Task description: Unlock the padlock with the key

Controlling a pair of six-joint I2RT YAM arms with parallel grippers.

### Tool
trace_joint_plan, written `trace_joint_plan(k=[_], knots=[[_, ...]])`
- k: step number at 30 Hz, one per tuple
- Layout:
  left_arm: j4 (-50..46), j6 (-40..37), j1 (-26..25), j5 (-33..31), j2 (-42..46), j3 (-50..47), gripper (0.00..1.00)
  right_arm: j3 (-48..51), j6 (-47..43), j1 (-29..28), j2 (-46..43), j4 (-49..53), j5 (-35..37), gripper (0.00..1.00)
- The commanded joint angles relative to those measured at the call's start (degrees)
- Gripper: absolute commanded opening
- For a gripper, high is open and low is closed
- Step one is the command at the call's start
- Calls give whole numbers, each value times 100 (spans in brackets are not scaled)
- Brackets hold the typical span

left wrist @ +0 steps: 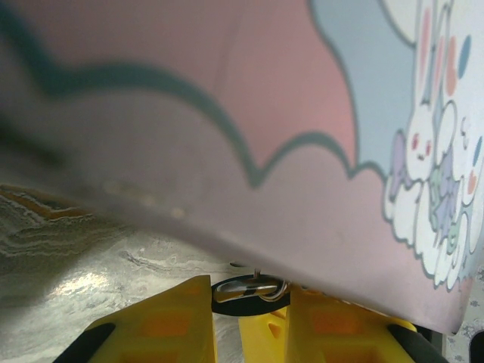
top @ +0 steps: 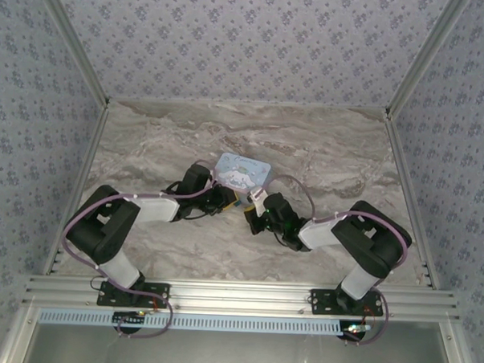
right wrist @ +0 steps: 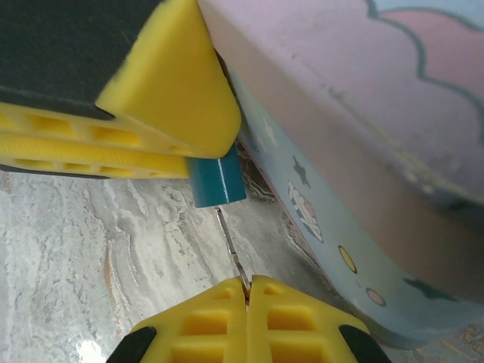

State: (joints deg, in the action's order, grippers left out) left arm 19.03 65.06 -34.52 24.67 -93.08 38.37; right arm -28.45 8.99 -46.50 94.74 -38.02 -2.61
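At the tin's (top: 242, 169) six o'clock edge (top view), the left tool (left wrist: 251, 299) pinches the padlock (right wrist: 218, 180), seemingly steadying it so the right tool (right wrist: 247, 291), clamped on the key (right wrist: 231, 246), can enter from four o'clock.

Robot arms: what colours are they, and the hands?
The left arm and right arm have black joints, pale grey links and looping purple cables. The left hand and right hand have chunky yellow fingers with hollow pockets.
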Motion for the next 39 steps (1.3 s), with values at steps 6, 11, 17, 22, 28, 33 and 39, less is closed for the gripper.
trace_joint_plan(k=[6, 11, 17, 22, 28, 33, 39], knots=[[9, 80, -46, 170, 106, 127, 22, -115, 67, 35, 120, -163, -117, 0], [17, 86, -49, 179, 97, 118, 22, -145, 67, 39, 159, -134, -91, 0], [25, 88, -47, 191, 88, 114, 22, -169, 100, 42, 195, -207, -135, 0], [28, 90, -48, 188, 97, 104, 22, -172, 110, 39, 195, -249, -136, 0], [24, 93, -51, 187, 95, 93, 22, -135, 137, 53, 160, -294, -105, 0], [27, 93, -50, 188, 87, 97, 22, -104, 164, 81, 123, -346, -71, 0], [29, 94, -49, 179, 88, 83, 22, -96, 188, 116, 108, -372, -151, 0]])
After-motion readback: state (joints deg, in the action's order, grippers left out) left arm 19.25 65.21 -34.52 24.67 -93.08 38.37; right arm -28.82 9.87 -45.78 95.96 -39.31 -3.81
